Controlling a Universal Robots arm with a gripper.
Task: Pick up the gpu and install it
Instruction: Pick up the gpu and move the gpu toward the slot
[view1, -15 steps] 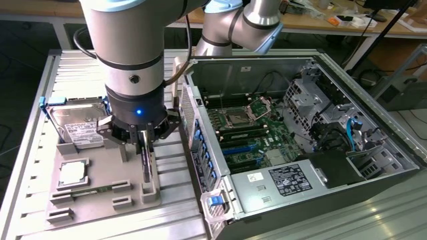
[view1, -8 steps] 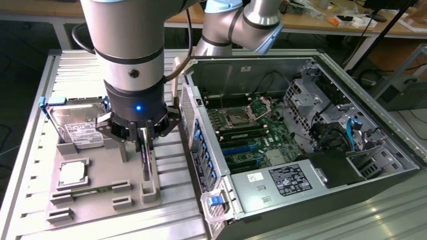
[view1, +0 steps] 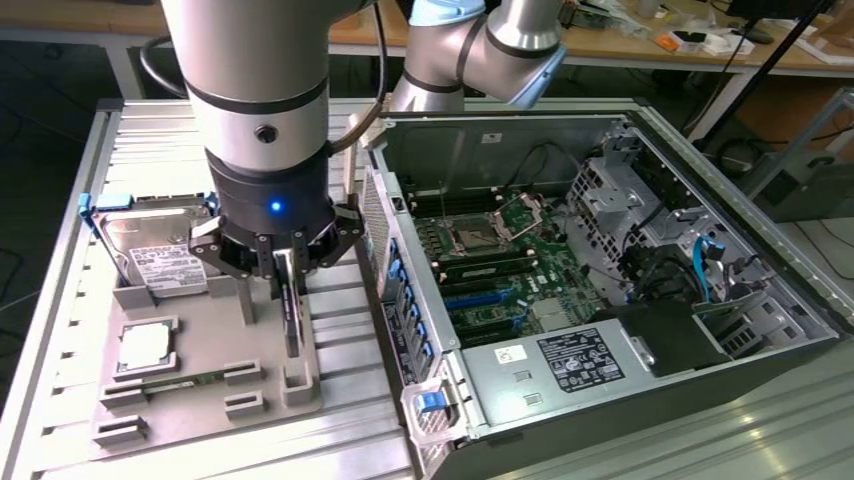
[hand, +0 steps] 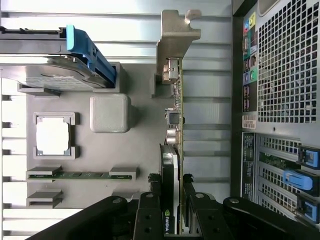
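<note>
The gripper (view1: 291, 272) (hand: 170, 184) is closed on the gpu (view1: 294, 335) (hand: 173, 117), a finger against each face. The card hangs on edge above its slot on the grey tray (view1: 200, 405) – between the hard drive (view1: 150, 245) and the open case (view1: 601, 250).

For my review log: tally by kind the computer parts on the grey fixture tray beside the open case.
Silver hard drive in blue frame: 1
Square silver processor chip: 1
Slim green memory stick: 1
Total: 3
</note>
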